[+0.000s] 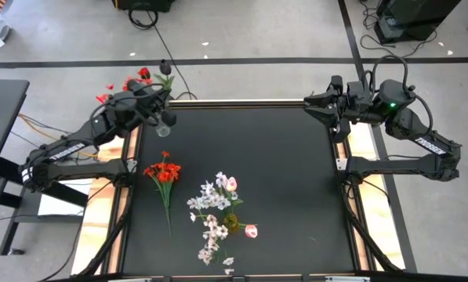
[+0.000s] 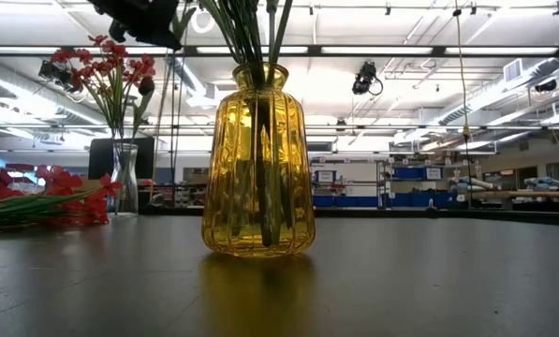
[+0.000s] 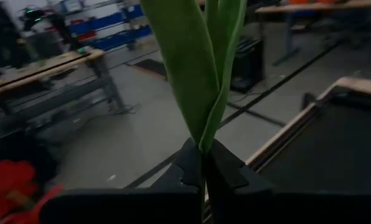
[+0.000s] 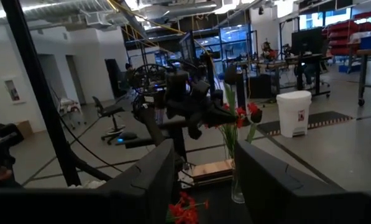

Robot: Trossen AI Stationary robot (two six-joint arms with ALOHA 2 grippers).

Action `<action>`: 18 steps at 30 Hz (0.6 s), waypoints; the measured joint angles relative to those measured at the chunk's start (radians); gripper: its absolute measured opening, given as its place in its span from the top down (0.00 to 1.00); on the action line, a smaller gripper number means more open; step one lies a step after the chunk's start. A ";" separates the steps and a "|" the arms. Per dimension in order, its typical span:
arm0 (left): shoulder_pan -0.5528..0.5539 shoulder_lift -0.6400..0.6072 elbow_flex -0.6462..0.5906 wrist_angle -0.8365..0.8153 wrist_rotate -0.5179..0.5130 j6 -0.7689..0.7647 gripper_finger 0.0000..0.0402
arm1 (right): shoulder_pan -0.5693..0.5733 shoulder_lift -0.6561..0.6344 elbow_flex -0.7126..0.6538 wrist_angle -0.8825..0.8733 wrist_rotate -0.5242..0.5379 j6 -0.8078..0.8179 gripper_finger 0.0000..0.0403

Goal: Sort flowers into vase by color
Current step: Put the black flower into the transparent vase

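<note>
My left gripper hangs over the table's far left corner, shut on a green-leaved flower stem with a dark bud. Just beside it a clear vase holds red flowers. More red flowers lie on the table's left half. White-lilac sprays and pink tulip buds stand in a yellow vase. My right gripper waits open above the far right corner. My left gripper pinches the flower stem where its long leaves meet, between its two fingers. The fingers lie about level, pointing past the table's far edge. The leaves stand up beyond the fingertips, and the flower is lifted clear of the table.
The black tabletop is bare on its right half. Light wooden rails run along the left and right edges. Beyond the far edge are grey floor and cables.
</note>
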 joint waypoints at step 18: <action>0.038 -0.047 0.000 -0.108 -0.228 -0.070 0.98 | 0.000 0.000 0.000 0.000 0.000 0.000 0.56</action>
